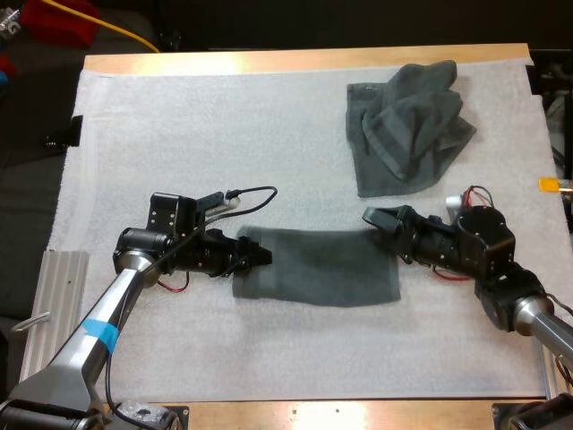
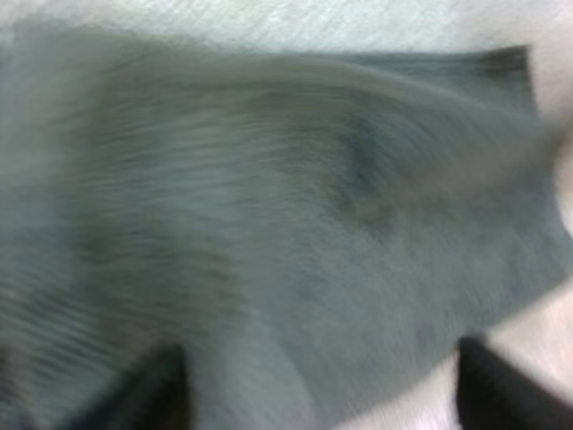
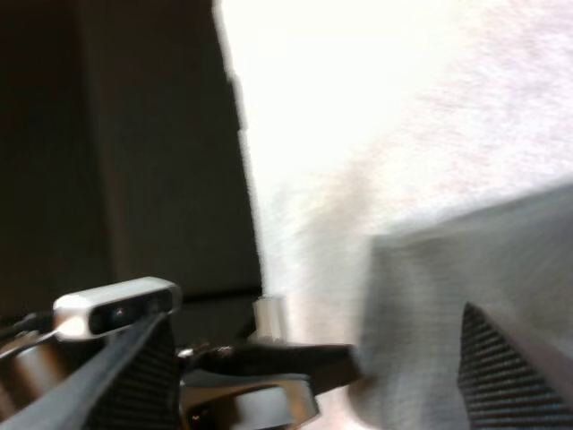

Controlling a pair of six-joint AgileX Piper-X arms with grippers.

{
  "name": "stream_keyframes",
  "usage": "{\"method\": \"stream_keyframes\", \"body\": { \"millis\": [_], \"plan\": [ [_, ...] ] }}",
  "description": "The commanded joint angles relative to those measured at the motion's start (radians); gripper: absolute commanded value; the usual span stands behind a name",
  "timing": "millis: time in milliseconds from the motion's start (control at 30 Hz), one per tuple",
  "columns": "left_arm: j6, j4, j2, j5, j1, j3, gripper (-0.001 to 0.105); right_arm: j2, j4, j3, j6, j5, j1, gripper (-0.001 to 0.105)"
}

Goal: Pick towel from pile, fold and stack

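A dark grey-green towel (image 1: 318,267) lies folded flat on the white mat (image 1: 179,134), in the middle. A second towel (image 1: 407,121) sits crumpled at the far right of the mat. My left gripper (image 1: 260,255) is at the flat towel's left edge; its wrist view has the towel (image 2: 286,206) spread beyond the gripper (image 2: 322,381), whose fingers (image 2: 157,390) stand wide apart. My right gripper (image 1: 378,218) is above the towel's far right corner, open (image 3: 313,327), with nothing between its fingers (image 3: 506,367). The left gripper (image 3: 286,358) faces it across the towel.
A ribbed metal plate (image 1: 54,305) lies off the mat's left near corner. The table's wooden edge (image 1: 295,61) runs along the far side. Bare mat stretches across the far left and along the near side.
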Motion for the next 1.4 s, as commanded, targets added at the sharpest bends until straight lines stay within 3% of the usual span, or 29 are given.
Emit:
{"method": "stream_keyframes", "body": {
  "millis": [0, 100, 300, 600, 967, 1200, 1367],
  "plan": [
    [0.021, -0.002, -0.01, 0.042, 0.0, -0.008, 0.068, -0.012, -0.032, -0.007, -0.006, -0.032, -0.007, 0.066],
    [0.042, 0.023, -0.04, 0.081, 0.003, -0.009, 0.068, -0.043, -0.012, -0.007, -0.056, -0.076, -0.007, 0.066],
    [0.125, 0.132, -0.165, 0.079, 0.003, -0.009, 0.068, -0.147, 0.111, -0.007, -0.122, -0.083, -0.007, 0.063],
    [0.127, 0.296, -0.444, 0.072, 0.003, -0.009, 0.068, -0.328, 0.34, -0.007, -0.262, -0.083, -0.007, 0.062],
    [0.098, 0.479, -0.804, -0.095, 0.003, -0.009, 0.068, -0.544, 0.72, -0.007, -0.463, -0.031, -0.007, 0.062],
    [0.091, 0.567, -0.94, -0.175, 0.003, -0.009, 0.068, -0.655, 0.92, -0.007, -0.545, 0.112, -0.007, 0.062],
    [0.091, 0.574, -0.954, -0.243, 0.003, -0.009, 0.068, -0.682, 0.981, -0.007, -0.563, 0.228, -0.007, 0.062]
  ]
}}
